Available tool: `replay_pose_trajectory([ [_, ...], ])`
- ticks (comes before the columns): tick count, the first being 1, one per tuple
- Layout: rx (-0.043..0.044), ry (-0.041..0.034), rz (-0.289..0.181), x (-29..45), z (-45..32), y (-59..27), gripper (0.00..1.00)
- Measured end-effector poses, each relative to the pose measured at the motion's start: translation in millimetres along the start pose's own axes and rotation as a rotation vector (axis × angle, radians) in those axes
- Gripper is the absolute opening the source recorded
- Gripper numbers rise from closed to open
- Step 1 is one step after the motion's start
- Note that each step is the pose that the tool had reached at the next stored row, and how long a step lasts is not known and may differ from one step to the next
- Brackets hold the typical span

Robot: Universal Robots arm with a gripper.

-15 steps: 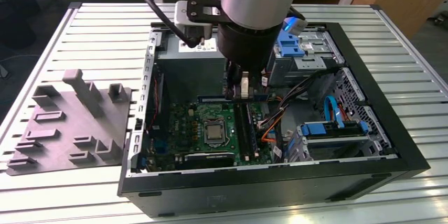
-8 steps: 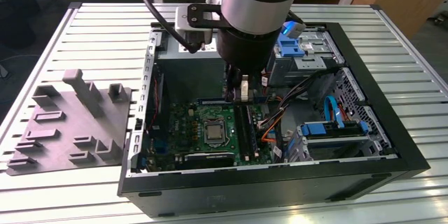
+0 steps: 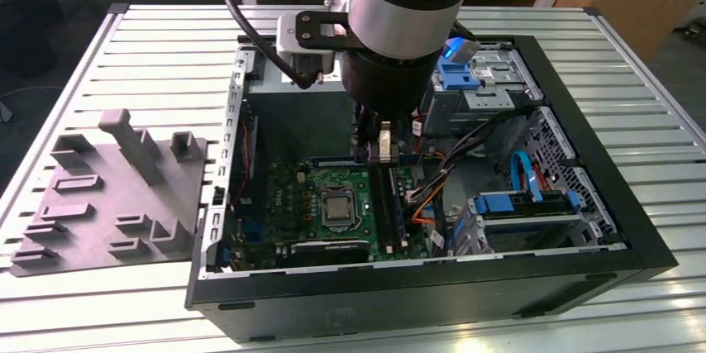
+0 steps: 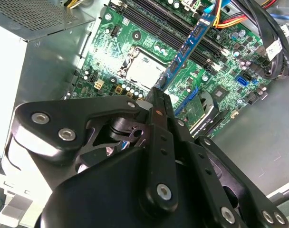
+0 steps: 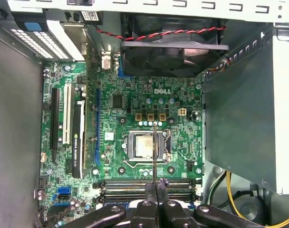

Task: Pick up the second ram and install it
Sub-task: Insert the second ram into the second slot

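Open space above motherboard (image 3: 289,196); cable bundle (image 3: 438,181) crowds memory slots (image 5: 120,186) from exterior view's right; case walls (image 3: 419,287) around.

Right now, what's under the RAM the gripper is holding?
Under the second ram, held by the gripper: motherboard, its CPU socket and memory slots. The gripper hides the slots' middle.

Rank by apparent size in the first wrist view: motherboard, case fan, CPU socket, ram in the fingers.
1. motherboard
2. case fan
3. CPU socket
4. second ram, seen edge-on as a thin sliver in front of the socket; that angle, not its true size, puts it last.
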State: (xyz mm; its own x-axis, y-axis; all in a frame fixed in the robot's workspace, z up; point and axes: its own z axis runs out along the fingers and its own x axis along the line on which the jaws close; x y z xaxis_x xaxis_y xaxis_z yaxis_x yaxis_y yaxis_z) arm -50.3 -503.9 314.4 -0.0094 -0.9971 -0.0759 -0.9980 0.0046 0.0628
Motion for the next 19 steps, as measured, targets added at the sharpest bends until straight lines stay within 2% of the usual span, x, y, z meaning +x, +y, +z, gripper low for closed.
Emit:
replay_pose_trajectory([
  [11,0.0004,-0.0003,0.004,0.0,0.7,-0.1,0.11],
  [19,0.0106,-0.0087,0.139,0.1,1.4,-0.1,0.11],
])
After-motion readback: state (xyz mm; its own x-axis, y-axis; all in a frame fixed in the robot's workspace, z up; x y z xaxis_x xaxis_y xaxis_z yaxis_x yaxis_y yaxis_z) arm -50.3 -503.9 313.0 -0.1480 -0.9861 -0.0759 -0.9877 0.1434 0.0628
